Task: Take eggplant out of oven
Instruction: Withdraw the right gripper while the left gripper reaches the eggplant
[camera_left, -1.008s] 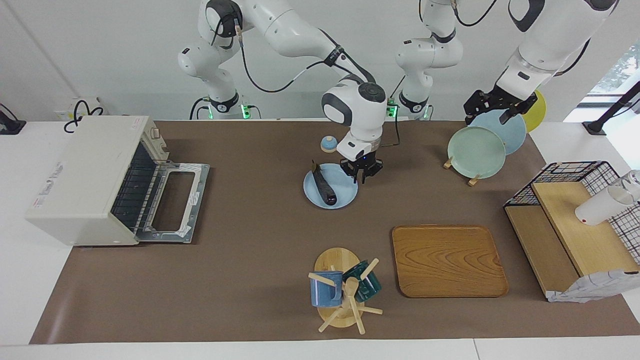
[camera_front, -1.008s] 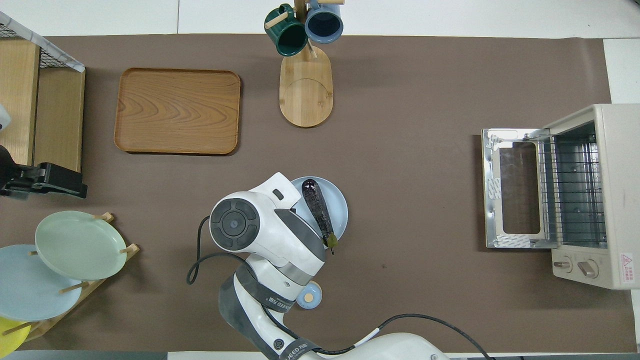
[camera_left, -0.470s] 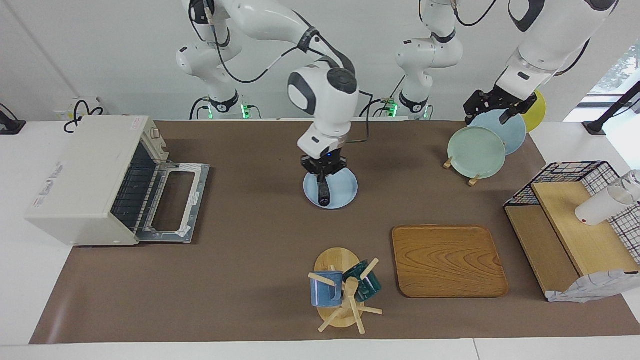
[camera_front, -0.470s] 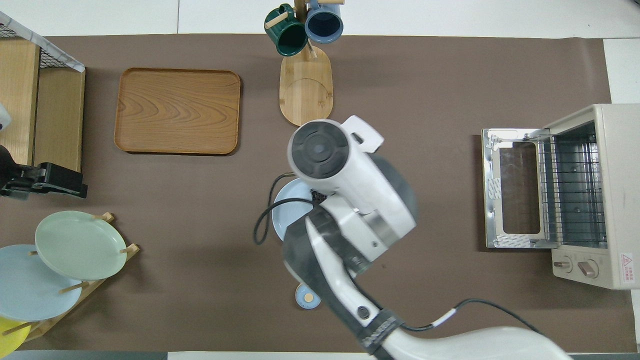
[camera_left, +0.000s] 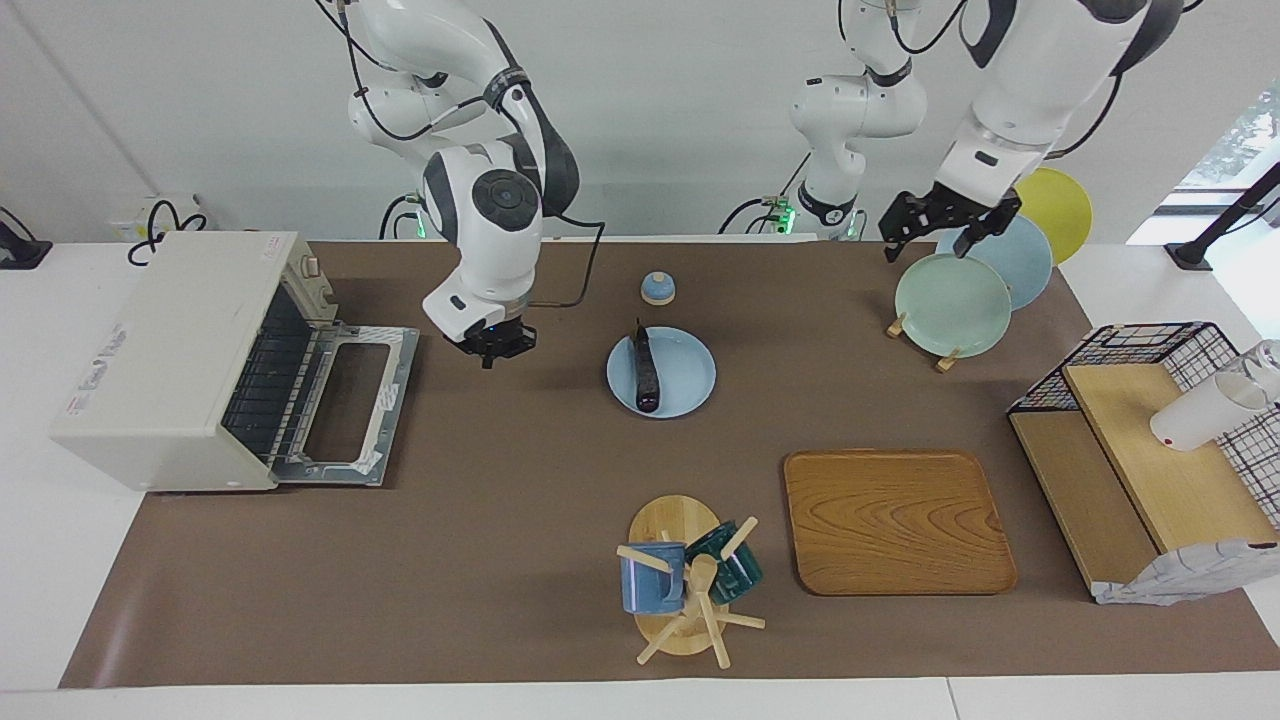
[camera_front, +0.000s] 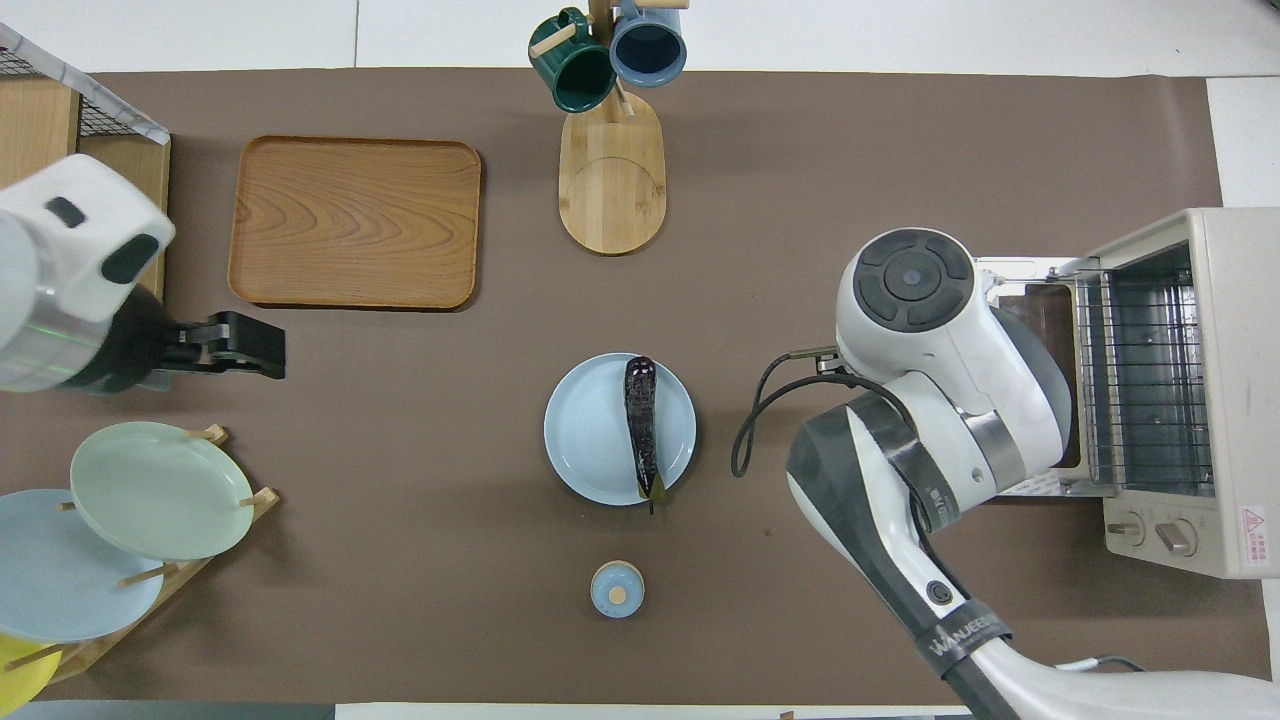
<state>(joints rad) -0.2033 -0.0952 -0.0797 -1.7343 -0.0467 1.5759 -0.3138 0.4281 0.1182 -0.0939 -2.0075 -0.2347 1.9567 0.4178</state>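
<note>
The right gripper (camera_left: 489, 352), fingertips together and holding nothing, hangs over the mat between the oven (camera_left: 170, 355) door and the plate (camera_left: 690, 385); its arm band reads "WANJEED", as far as it can be read. The eggplant (camera_left: 644, 368), slender and dark purple with its green stem toward the robots, lies on the plate, well apart from the oven. The left gripper (camera_left: 948, 222) moves spread open above the plate rack (camera_left: 945, 360).
</note>
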